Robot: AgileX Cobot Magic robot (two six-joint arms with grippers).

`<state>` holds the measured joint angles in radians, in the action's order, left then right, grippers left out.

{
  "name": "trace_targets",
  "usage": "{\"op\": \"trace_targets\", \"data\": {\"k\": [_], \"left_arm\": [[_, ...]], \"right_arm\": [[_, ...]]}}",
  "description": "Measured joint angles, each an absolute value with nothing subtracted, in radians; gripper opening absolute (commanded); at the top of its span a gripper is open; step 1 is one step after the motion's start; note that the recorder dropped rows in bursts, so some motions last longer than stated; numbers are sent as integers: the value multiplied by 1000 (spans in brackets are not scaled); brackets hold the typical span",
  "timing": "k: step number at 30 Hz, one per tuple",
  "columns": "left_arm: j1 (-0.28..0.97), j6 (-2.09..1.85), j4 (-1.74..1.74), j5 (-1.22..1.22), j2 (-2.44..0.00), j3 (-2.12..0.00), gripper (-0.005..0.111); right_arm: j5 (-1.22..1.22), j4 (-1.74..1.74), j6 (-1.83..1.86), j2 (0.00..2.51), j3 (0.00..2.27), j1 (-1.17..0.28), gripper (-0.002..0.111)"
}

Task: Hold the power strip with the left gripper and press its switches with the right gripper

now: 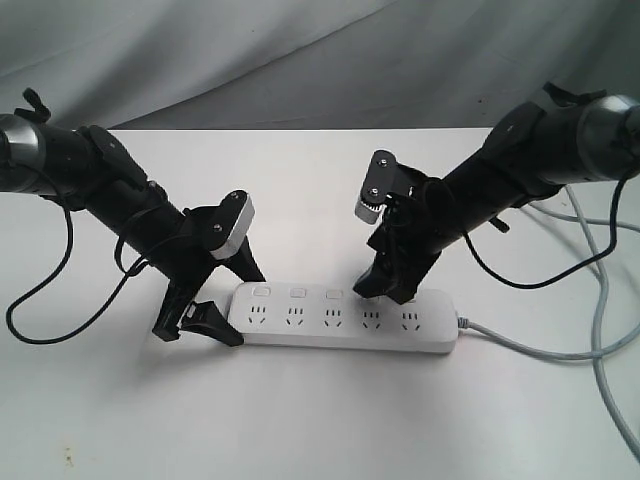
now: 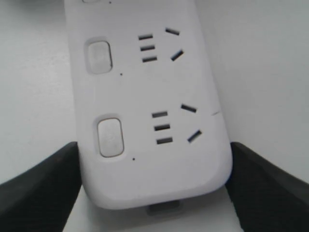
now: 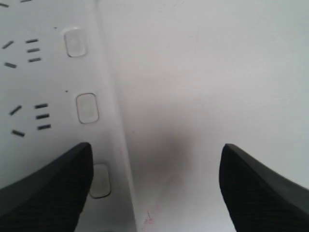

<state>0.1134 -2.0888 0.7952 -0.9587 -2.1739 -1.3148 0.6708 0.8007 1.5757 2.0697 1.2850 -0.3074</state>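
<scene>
The white power strip (image 1: 345, 325) lies flat across the table, its grey cord (image 1: 520, 345) leaving at the right end. My left gripper (image 1: 233, 300) straddles the strip's left end. In the left wrist view, its two black fingers (image 2: 43, 188) sit against both long sides of the strip (image 2: 159, 169), shut on it. Three switches (image 1: 297, 293) show; the others are hidden under my right gripper (image 1: 385, 287). My right gripper (image 3: 154, 188) is open, one finger (image 3: 48, 188) over the strip, partly covering a switch (image 3: 100, 181). Whether it touches is unclear.
Loose grey cables (image 1: 603, 330) trail along the table's right side. A black cable (image 1: 40, 300) loops under the left arm. A grey cloth backdrop (image 1: 300, 60) hangs behind the white table (image 1: 320, 420).
</scene>
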Motion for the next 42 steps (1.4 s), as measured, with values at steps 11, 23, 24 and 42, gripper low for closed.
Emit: {"op": "trace_targets", "data": {"k": [11, 23, 24, 42], "left_arm": [[113, -2089, 797, -959, -2174, -1315, 23], [113, -2089, 797, -959, -2174, -1315, 23], [113, -2089, 797, -959, -2174, -1315, 23], [113, -2089, 797, -959, -2174, -1315, 23]], "right_arm": [[845, 908, 1682, 1935, 1278, -120, 67], [826, 1035, 1829, 2036, 1190, -108, 67], [822, 1038, 1837, 2036, 1188, -108, 67], [756, 1025, 1856, 2036, 1188, -128, 67]]}}
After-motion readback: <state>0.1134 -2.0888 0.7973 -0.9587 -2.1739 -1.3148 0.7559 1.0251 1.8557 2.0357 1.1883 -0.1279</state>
